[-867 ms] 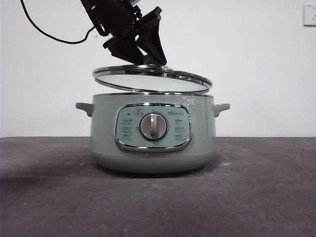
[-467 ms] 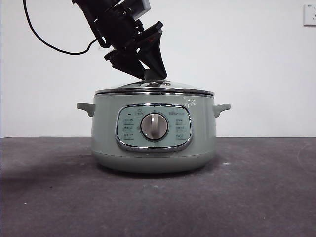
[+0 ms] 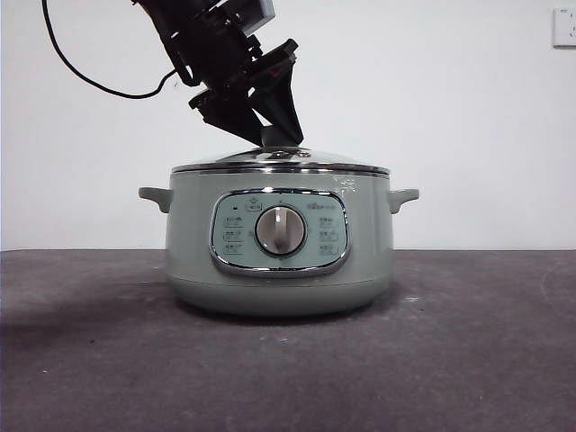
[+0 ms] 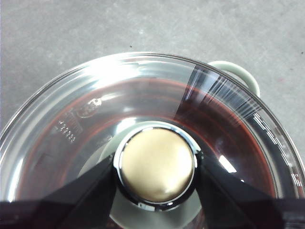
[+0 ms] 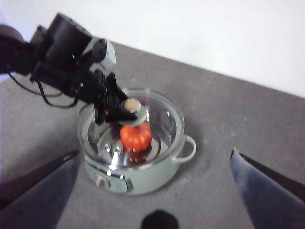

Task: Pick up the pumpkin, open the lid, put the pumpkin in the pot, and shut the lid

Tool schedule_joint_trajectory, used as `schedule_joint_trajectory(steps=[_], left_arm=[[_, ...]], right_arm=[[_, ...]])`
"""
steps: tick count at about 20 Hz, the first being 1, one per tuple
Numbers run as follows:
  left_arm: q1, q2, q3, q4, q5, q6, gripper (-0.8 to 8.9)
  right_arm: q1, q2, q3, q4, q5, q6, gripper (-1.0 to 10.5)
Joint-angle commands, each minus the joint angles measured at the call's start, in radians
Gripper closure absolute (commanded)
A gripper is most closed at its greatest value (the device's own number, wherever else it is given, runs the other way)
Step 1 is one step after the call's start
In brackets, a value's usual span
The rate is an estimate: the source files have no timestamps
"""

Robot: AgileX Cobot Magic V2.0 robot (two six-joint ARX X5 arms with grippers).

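Note:
The pale green pot [image 3: 279, 270] stands mid-table with the glass lid [image 3: 281, 163] resting flat on its rim. My left gripper [image 3: 281, 135] comes down from the upper left and is shut on the lid's round pale knob [image 4: 156, 164], with one jaw on each side of it. In the right wrist view the orange-red pumpkin [image 5: 136, 137] shows through the lid [image 5: 164, 117], lying inside the pot [image 5: 143, 183]. My right gripper [image 5: 155, 151] is open and empty, held high above the table and away from the pot.
The pot's side handles [image 3: 155, 195] [image 3: 403, 196] stick out left and right. A black cable [image 3: 90, 81] hangs from the left arm. A wall socket [image 3: 564, 27] is at the top right. The dark grey table [image 3: 468, 360] runs in front.
One second ago the lid was held tilted above the pot. The left gripper lowered it onto the rim, and it has stayed there for the last half second.

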Motion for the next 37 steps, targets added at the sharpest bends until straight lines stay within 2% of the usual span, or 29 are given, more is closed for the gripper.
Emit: schedule_joint_trajectory(steps=[1,6,10,13,15,19,21,22,24,25,27,28,30,37], left_arm=[[-0.001,-0.001,0.003,-0.018,-0.011,0.004,2.87],[0.0,-0.016,0.003,-0.035,-0.011,0.002,2.86],[0.0,-0.053,0.003,-0.055,-0.011,0.001,2.86],[0.0,-0.099,0.003,-0.093,-0.009,0.001,2.87],[0.0,-0.16,0.003,-0.143,-0.006,-0.026,2.86],[-0.002,-0.325,0.003,-0.285,0.03,-0.059,2.87],[-0.002,-0.413,0.003,-0.375,0.071,-0.059,2.92],[-0.002,-0.451,0.003,-0.413,0.095,-0.059,3.33],[-0.002,-0.516,0.003,-0.484,0.143,-0.058,5.17],[-0.002,-0.543,0.003,-0.514,0.158,-0.058,6.38],[-0.002,-0.584,0.003,-0.558,0.172,-0.058,8.33],[-0.002,-0.599,0.003,-0.573,0.178,-0.058,8.22],[-0.002,-0.614,0.003,-0.595,0.179,-0.055,8.22],[-0.002,-0.619,0.003,-0.623,0.174,-0.055,8.16]], right_arm=[[0.002,-0.001,0.0,-0.026,-0.005,0.013,3.2],[0.002,0.0,0.0,-0.079,-0.107,0.022,3.2],[0.002,0.0,0.0,-0.12,-0.11,0.027,3.2],[0.002,0.002,0.0,-0.156,-0.143,0.033,3.2],[0.002,0.006,0.0,-0.188,-0.186,0.034,3.2],[0.002,0.019,0.0,-0.259,-0.185,0.034,3.3],[0.002,0.027,0.0,-0.282,-0.186,0.034,4.2],[0.002,0.034,0.0,-0.288,-0.186,0.032,4.6],[0.002,0.045,0.0,-0.291,-0.216,0.03,5.4],[0.002,0.051,0.0,-0.292,-0.26,0.03,6.2],[0.002,0.066,0.0,-0.296,-0.354,-0.006,8.6],[0.002,0.073,0.0,-0.296,-0.391,-0.024,9.7],[0.002,0.086,0.0,-0.294,-0.421,-0.038,9.6],[0.0,0.095,0.0,-0.286,-0.414,-0.03,9.5]])
